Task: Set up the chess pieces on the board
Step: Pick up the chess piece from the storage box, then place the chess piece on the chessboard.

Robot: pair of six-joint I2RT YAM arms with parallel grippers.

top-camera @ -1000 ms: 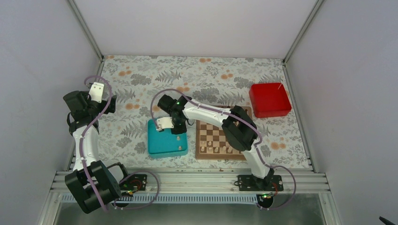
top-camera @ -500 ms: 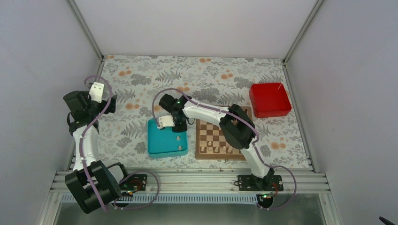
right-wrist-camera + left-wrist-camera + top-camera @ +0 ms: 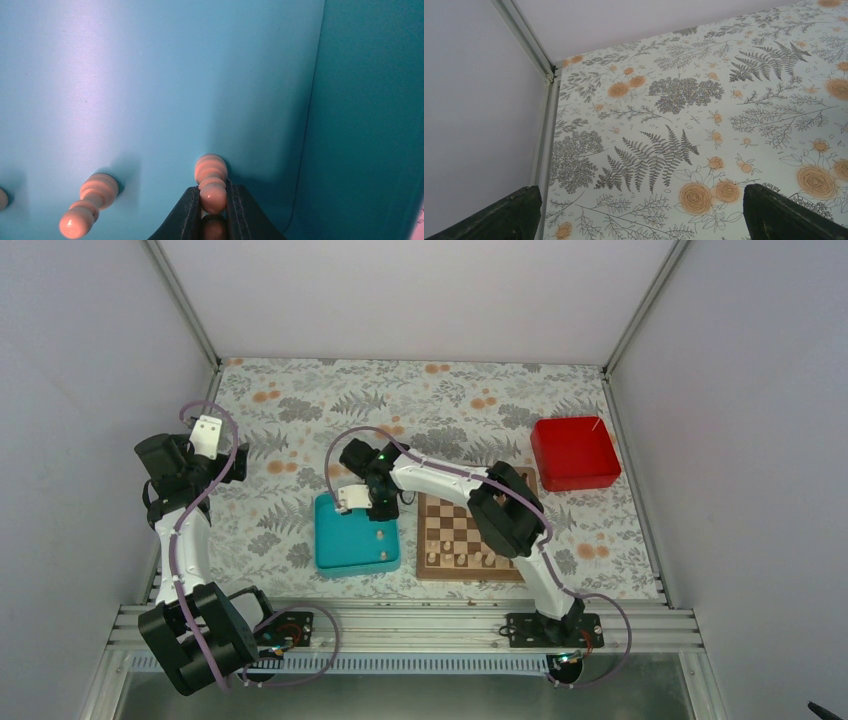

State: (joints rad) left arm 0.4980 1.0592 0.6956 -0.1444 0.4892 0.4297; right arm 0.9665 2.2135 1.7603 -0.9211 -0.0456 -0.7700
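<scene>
- Right wrist view: right gripper clamps a pale chess piece snug between its fingers, on the teal tray.
- Second pale piece stands just left.

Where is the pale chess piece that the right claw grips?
In the right wrist view, the pale chess piece sits in the teal tray, held by the right claw, near the tray's right wall; a second pale piece is left of it.
</scene>
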